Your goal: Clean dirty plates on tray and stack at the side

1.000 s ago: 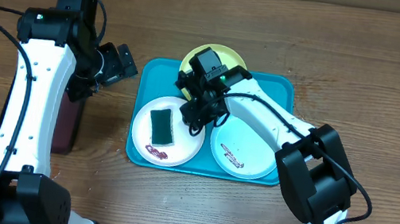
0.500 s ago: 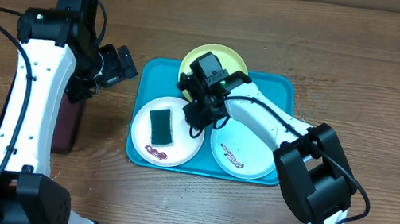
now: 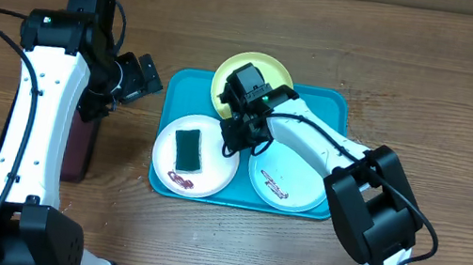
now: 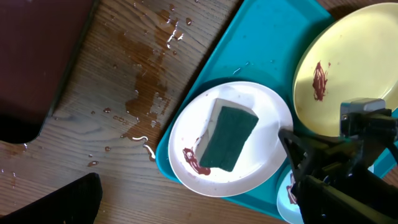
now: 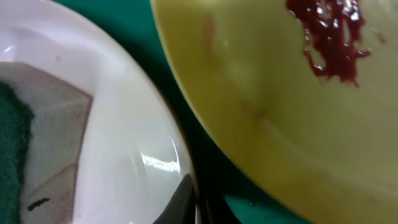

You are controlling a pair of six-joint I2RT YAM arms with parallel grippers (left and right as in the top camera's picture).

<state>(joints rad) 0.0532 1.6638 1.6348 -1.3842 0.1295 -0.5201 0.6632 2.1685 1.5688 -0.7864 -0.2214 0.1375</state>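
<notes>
Three plates lie in the blue tray, none yet stacked. The yellow plate leans over the tray's far edge with a red-brown smear. The white plate fills the near left corner and carries a green sponge and a smear. The pale blue plate fills the near right corner, also smeared. The right claw is down at the white plate's right rim, just beside the yellow plate; one fingertip shows against that rim, and the claw is closed, but I cannot tell whether it grips. The left claw hangs over the table off the tray's far left corner, carrying nothing; it is fully open. Spilled water lies between the tray and the maroon tray at the table's left edge. The likely trouble: lifting the white plate by one rim could tilt it and shed the sponge, or nudge the perched yellow plate off the tray.
</notes>
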